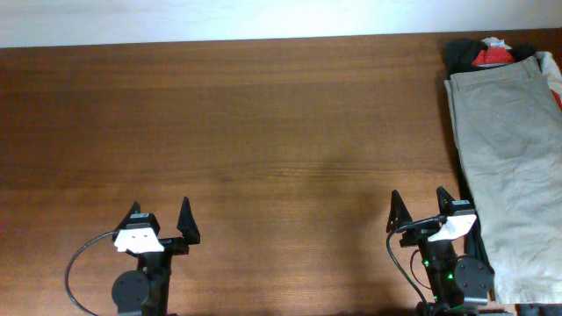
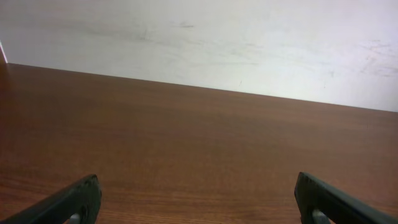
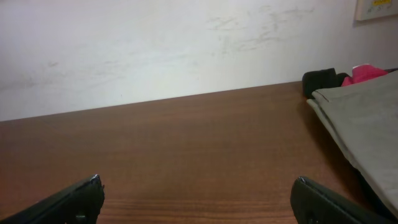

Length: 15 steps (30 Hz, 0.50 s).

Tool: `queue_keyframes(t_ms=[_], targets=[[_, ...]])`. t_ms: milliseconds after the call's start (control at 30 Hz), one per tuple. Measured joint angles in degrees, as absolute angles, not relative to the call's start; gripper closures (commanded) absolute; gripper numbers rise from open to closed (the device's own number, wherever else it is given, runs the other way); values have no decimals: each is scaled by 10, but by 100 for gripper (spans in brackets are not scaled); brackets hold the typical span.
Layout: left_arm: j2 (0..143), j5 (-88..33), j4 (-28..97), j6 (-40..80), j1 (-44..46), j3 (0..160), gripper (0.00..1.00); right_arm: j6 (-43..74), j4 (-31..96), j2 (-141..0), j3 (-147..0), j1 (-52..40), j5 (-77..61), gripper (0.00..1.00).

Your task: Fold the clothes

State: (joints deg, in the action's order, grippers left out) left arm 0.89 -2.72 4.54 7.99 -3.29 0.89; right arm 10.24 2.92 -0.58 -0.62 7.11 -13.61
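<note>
Status: folding not begun, by my reading. A flat khaki cloth garment [image 1: 505, 167] lies spread along the right edge of the brown wooden bench [image 1: 263, 132], with no fold evident. Bunched black and red clothes [image 1: 479, 54] sit at its far end. All folding is left to do.

The left tool [image 1: 160, 211] and right tool [image 1: 420, 200] are at the near edge, jaws wide apart, gripping and touching nothing. The right tool is just beside the khaki garment.

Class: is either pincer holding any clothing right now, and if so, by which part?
Nothing is held. The left pincer and right pincer are both open; the khaki trousers lie untouched.
</note>
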Motion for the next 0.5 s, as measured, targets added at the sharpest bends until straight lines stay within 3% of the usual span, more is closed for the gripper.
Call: queue_keyframes(t_ms=[500], targets=[[9, -27, 45, 80, -33, 9, 1, 131, 14, -6, -6, 71, -160, 1]])
